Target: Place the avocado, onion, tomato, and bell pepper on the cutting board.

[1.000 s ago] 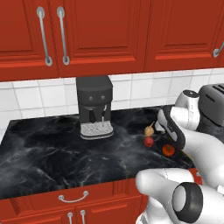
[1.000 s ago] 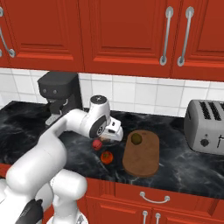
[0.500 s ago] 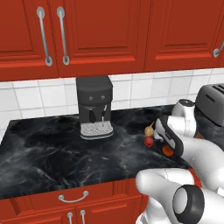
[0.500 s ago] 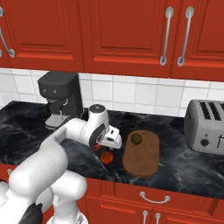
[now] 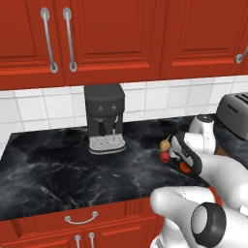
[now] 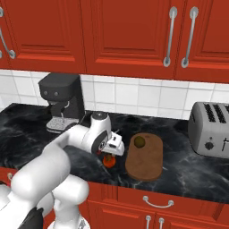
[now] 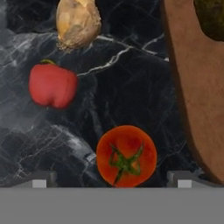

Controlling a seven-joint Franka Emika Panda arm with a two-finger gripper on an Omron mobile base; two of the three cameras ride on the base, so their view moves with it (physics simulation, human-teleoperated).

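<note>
White arm bends low over the counter [image 6: 188,174], gripper [image 7: 112,183] spread wide, empty, above the tomato [image 7: 126,155].

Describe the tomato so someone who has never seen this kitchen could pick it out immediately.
Start at the cutting board on the black marble counter, with the dark avocado on it. Three small items lie on the counter beside the board; the tomato is nearest the open tool. It is round, orange-red, with a green star-shaped calyx, unlike the lobed bell pepper and tan onion.
</note>
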